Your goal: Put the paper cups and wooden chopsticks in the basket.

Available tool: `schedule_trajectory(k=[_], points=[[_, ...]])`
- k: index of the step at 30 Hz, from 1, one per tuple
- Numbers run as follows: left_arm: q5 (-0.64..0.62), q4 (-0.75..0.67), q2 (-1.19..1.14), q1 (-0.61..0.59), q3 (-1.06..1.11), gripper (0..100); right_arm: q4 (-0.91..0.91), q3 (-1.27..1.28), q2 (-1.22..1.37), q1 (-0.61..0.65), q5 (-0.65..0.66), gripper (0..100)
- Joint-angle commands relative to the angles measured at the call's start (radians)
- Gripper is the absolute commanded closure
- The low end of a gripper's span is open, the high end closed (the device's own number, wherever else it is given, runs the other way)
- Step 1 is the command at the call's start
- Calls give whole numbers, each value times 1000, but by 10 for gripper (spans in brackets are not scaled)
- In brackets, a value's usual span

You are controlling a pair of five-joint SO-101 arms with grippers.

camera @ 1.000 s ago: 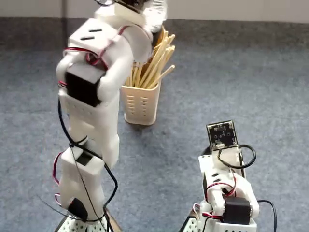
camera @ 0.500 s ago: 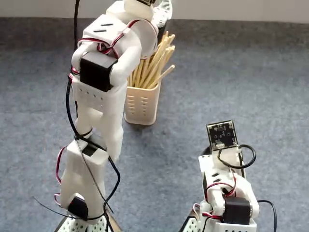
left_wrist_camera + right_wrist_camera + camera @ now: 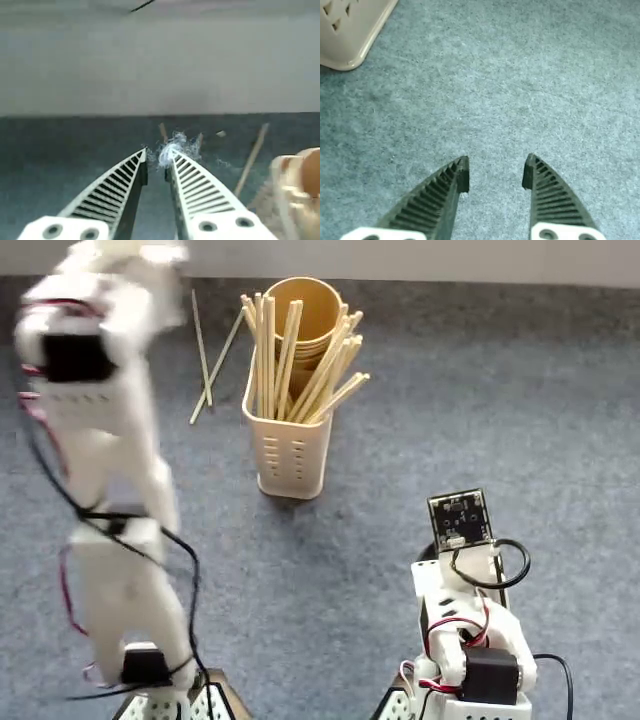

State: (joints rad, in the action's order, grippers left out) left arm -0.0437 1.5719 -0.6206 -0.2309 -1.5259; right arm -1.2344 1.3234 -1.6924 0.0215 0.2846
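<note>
Paper cups (image 3: pixel 310 308) in basket (image 3: pixel 292 455), mostly hidden behind chopsticks (image 3: pixel 322 380)

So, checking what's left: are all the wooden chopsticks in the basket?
No, not all. Two chopsticks lie out on the carpet beside the basket.

basket (image 3: pixel 290 455) mid-table, chopsticks (image 3: pixel 268 350) jutting up — passage rightward

place: robot lab bench | grey felt mat (image 3: pixel 500 390) | plain wall (image 3: pixel 160 65)
</note>
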Motion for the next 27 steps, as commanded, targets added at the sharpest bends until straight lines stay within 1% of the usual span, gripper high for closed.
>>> schedule_trajectory(k=[1, 4, 6, 9, 12, 20, 27], points=[[29, -98, -107, -93, 157, 898, 4, -5, -8, 7, 12, 811], [95, -183, -214, -56, 245, 894, 4, -5, -8, 7, 12, 811], [123, -215, -278, -12, 245, 861, 4, -5, -8, 7, 12, 811], [127, -247, -349, 62, 243, 802, 4, -4, -8, 7, 12, 811], [127, -272, -392, 104, 245, 797, 4, -4, -8, 7, 12, 811], [129, -373, -562, 87, 245, 797, -1, -4, -8, 5, 12, 811], [129, -377, -636, 62, 245, 799, -1, -5, -8, 7, 12, 811]])
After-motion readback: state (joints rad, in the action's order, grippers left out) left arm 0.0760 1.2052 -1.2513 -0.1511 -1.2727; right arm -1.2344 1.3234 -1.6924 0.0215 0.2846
